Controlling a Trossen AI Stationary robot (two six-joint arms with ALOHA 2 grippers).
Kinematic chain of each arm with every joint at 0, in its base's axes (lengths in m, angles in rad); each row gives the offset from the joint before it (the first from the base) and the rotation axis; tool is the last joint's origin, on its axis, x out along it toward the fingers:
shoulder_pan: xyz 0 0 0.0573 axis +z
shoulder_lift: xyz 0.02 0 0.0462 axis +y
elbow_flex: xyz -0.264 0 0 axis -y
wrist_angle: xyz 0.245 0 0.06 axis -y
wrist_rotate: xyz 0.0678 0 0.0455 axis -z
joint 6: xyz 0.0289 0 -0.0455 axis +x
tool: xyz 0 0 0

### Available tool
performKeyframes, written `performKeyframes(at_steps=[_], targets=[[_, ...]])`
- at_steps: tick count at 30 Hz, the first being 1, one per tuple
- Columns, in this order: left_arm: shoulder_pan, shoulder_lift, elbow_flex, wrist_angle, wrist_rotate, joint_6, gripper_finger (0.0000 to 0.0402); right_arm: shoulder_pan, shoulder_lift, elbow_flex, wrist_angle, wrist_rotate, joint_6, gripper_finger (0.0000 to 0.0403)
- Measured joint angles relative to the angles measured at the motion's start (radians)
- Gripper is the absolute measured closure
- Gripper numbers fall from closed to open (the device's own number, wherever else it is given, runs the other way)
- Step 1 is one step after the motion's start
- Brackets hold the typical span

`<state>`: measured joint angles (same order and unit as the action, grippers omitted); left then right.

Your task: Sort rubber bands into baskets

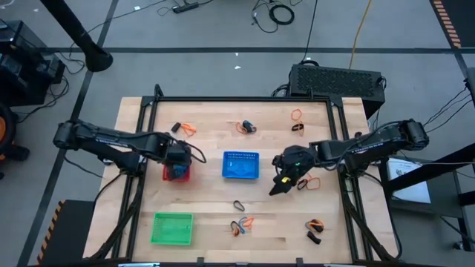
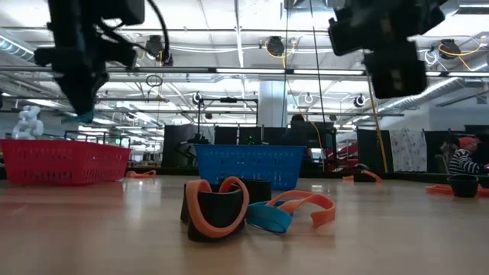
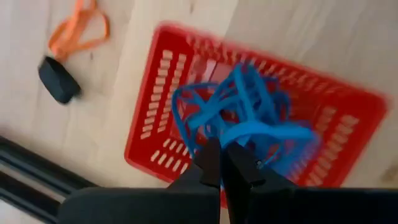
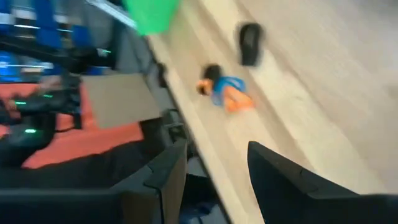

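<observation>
The red basket (image 1: 178, 173) stands left of the blue basket (image 1: 240, 165); the green basket (image 1: 172, 228) is at the near left. My left gripper (image 1: 177, 156) points down over the red basket, shut on a blue rubber band (image 3: 273, 132). More blue bands (image 3: 205, 112) lie in that basket (image 3: 155, 93). My right gripper (image 1: 285, 180) hovers open, right of the blue basket, with nothing between its fingers (image 4: 217, 168). Loose bands lie on the table: an orange and black pair (image 1: 185, 129), a mixed clump (image 1: 241, 225) and an orange loop (image 1: 312, 182). My left gripper pinches a blue band between its two shut fingertips (image 3: 211, 163), coming from above and pointing down. Part of the blue band (image 2: 79, 117) shows under the tips, above the red basket (image 2: 65, 160). Which part of the band it has, the fingers hide.
Further bands lie at the far middle (image 1: 246, 126), far right (image 1: 297, 116) and near right (image 1: 315, 225); a black one (image 1: 239, 205) lies near the middle. A black frame rail (image 1: 245, 99) borders the table's far edge. Bare wood lies between the green basket and the clump.
</observation>
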<state>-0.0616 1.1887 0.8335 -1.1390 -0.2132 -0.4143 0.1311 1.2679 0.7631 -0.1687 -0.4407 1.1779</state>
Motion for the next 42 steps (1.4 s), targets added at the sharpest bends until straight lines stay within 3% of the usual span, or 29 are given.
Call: performKeyframes(at_steps=[6, 13, 26, 34, 42], targets=[[0.0, 0.0, -0.083, 0.047, 0.0, -0.026, 0.04, 0.005, 0.0, 0.0, -0.102, 0.113, -0.006, 0.0241], [0.0, 0.0, -0.123, 0.115, 0.022, -0.034, 0.0397, 0.011, 0.0, 0.0, -0.114, 0.122, -0.012, 0.0241], [0.0, 0.0, -0.117, 0.095, 0.033, -0.056, 0.0294, 0.025, 0.0, 0.0, -0.265, 0.122, -0.042, 0.0241], [0.0, 0.0, -0.01, -0.021, 0.051, -0.06, 0.0272, 0.069, 0.0, 0.0, -0.396, 0.123, -0.038, 0.0241], [0.0, 0.0, 0.088, -0.002, 0.246, -0.052, 0.0272, 0.128, 0.0, 0.0, -0.421, 0.126, 0.001, 0.0241]])
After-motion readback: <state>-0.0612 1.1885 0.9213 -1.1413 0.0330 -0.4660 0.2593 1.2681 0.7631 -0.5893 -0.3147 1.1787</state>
